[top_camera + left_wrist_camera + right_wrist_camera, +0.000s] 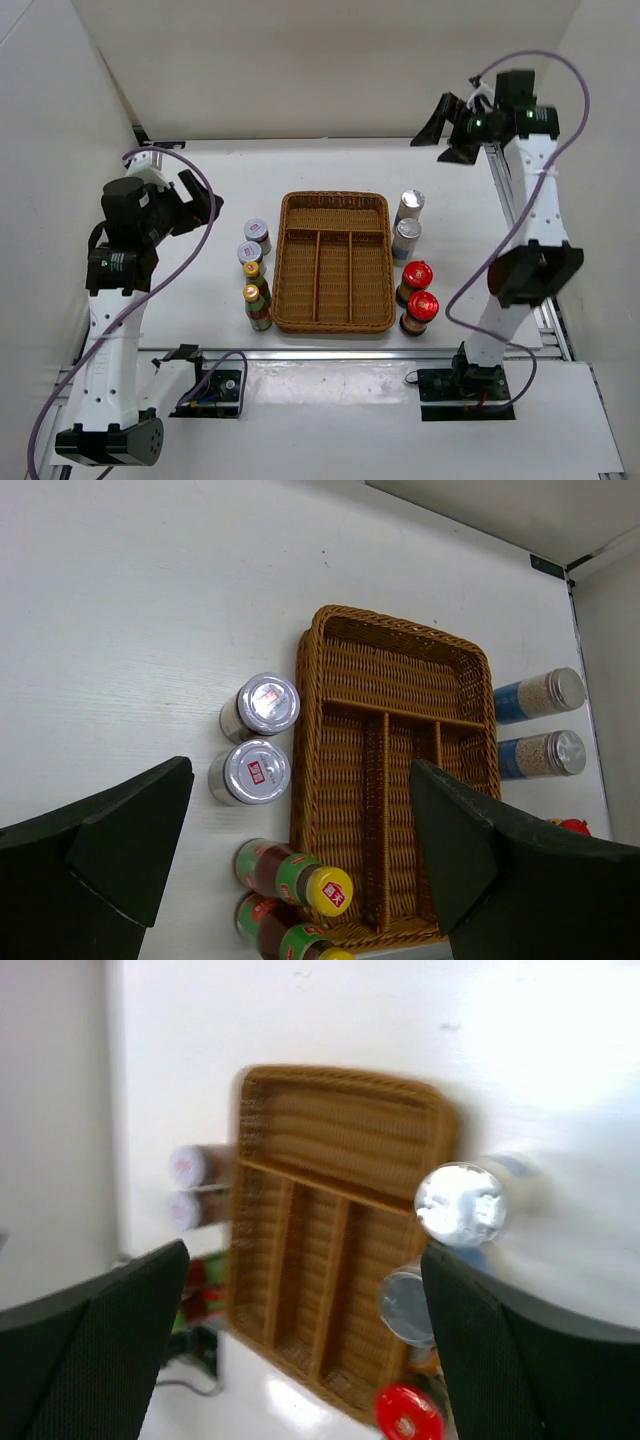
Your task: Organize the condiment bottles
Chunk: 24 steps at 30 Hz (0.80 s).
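All eight condiment bottles stand on the table beside the empty wicker tray (335,262). On its left are two grey-lidded jars (257,232) (268,704) and two slim green yellow-capped bottles (255,287) (295,878). On its right are two silver-capped cylinders (408,220) (535,694) (460,1203) and two dark red-capped bottles (419,292) (405,1412). My left gripper (205,205) (300,772) is open and empty, raised above the table left of the jars. My right gripper (445,135) (305,1260) is open and empty, high over the far right corner. The right wrist view is blurred.
The tray (400,780) has one wide compartment at the far end and three long ones. White walls enclose the table on three sides. A metal rail (330,354) runs along the near edge, another along the right edge (510,215).
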Each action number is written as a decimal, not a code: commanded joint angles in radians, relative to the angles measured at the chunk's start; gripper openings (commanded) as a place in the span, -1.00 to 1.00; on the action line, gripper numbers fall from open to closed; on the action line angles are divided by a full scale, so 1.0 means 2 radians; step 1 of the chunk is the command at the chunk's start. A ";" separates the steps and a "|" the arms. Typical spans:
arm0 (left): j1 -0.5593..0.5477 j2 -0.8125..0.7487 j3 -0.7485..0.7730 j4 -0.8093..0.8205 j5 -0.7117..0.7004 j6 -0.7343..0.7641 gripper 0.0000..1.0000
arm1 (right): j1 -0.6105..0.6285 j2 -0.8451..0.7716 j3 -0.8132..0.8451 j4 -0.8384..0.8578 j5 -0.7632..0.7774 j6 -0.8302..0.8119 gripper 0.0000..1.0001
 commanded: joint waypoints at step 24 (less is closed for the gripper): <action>0.001 0.058 -0.036 -0.003 -0.048 -0.068 1.00 | 0.051 0.279 0.394 -0.309 0.274 -0.053 0.99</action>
